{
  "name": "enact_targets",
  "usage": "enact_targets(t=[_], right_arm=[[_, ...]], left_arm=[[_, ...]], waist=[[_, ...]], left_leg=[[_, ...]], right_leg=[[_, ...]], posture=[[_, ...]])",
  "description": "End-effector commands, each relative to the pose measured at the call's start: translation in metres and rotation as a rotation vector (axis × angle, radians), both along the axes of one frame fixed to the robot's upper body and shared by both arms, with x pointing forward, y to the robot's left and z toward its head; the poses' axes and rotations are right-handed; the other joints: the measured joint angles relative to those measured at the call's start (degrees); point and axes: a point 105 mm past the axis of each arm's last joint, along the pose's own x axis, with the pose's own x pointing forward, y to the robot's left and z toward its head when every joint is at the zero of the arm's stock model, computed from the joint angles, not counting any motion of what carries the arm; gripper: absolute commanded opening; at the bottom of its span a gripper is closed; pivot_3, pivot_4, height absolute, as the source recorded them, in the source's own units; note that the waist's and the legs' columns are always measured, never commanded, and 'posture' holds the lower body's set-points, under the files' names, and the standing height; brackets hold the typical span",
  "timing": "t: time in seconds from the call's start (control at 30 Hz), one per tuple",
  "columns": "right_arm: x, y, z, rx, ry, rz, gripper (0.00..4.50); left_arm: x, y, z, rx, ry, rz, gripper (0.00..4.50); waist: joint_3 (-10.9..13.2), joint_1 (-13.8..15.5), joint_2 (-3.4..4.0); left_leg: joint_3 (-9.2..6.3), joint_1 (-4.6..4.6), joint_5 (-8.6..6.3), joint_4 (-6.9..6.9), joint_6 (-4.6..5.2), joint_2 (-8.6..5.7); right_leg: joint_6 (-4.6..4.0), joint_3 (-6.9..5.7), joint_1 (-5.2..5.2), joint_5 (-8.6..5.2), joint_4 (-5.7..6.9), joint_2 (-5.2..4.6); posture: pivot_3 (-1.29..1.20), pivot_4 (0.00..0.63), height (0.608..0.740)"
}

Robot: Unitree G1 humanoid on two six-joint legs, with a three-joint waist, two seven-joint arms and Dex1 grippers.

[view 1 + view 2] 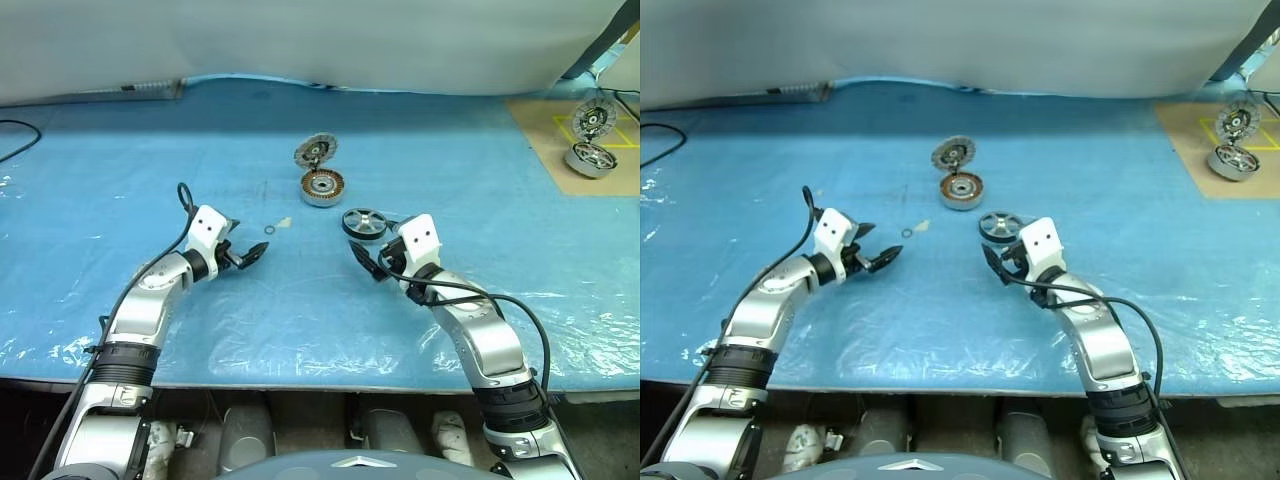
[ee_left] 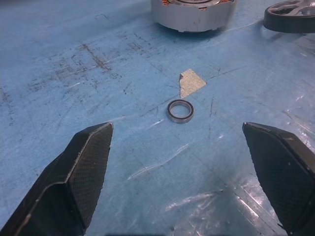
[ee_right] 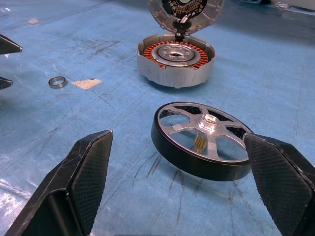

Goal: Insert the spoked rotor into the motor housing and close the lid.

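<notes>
Right end effector [image 3: 177, 184] spread wide, empty, spoked rotor [image 3: 202, 138] lying flat just ahead; left end effector [image 2: 182, 177] wide too. Motor housing [image 3: 175, 64] mid-tabletop (copper windings only inside), lid [image 3: 186, 12] hinged up.

Wide blue table [image 1: 120, 150] lay before me. My right hand [image 3: 182, 187] stood spread, with the spoked rotor [image 3: 204, 140] lying just ahead between its fingers. Beyond it sat the motor housing [image 3: 175, 61], its lid [image 3: 184, 12] tilted up at the far side, leaving the top clear. Ahead of my open left hand [image 2: 179, 182]: only a small ring [image 2: 180, 110] and a tape scrap [image 2: 191, 82].
</notes>
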Motion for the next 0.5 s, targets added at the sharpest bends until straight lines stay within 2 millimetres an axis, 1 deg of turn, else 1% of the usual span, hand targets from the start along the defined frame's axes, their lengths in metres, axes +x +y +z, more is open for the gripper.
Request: enact_targets(t=[0.03,0.33,0.5], right_arm=[[-0.0019,0.0026,0.016,0.005,-0.062,0.003,4.5],[-0.0015,0.0036,0.0158,0.008,-0.06,0.0,4.5],[-0.0013,0.0042,0.0156,0.008,-0.058,0.002,4.5]], left_arm=[[0.0021,-0.0031,0.012,-0.009,-0.043,-0.011,4.48],[0.0016,-0.0025,0.0101,-0.006,-0.041,-0.013,4.48],[0.0001,-0.0044,0.0124,-0.003,-0.044,-0.017,4.48]], waist=[[0.0,0.0,0.0],[0.0,0.0,0.0],[0.0,0.0,0.0]], left_leg=[[0.0,0.0,0.0,0.0,0.0,0.0],[0.0,0.0,0.0,0.0,0.0,0.0],[0.0,0.0,0.0,0.0,0.0,0.0]], right_leg=[[0.0,0.0,0.0,0.0,0.0,0.0],[0.0,0.0,0.0,0.0,0.0,0.0],[0.0,0.0,0.0,0.0,0.0,0.0]], posture=[[0.0,0.15,0.74],[0.0,0.15,0.74],[0.0,0.15,0.74]])
